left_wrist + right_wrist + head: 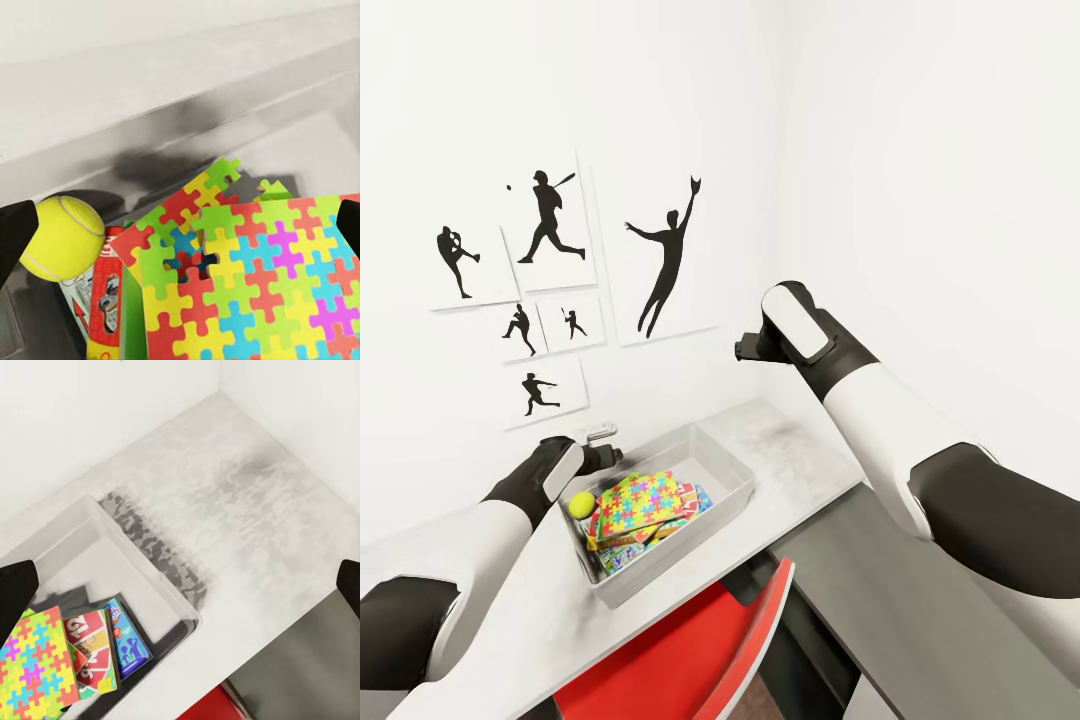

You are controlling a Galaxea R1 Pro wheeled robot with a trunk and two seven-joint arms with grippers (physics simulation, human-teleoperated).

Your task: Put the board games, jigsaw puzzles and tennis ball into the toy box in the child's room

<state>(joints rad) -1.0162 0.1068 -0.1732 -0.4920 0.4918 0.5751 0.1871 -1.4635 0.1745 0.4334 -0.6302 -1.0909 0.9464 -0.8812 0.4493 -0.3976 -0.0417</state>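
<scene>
While tilted, jigsaw puzzle [637,497] lies lengthwise in toy box [732,470] — tennis ball [581,503] beside.

A child's room in a home. Black baseball silhouette posters [550,215] hang in a cluster on the white wall above a pale table [800,450] set into the corner. A clear toy box [725,465] on it holds bright jigsaw puzzles [635,500], board games [94,649] and a tennis ball [581,503]. A red chair [690,650] stands at the table.

left claw [600,445] low and open, right claw [745,348] raised, open.
</scene>
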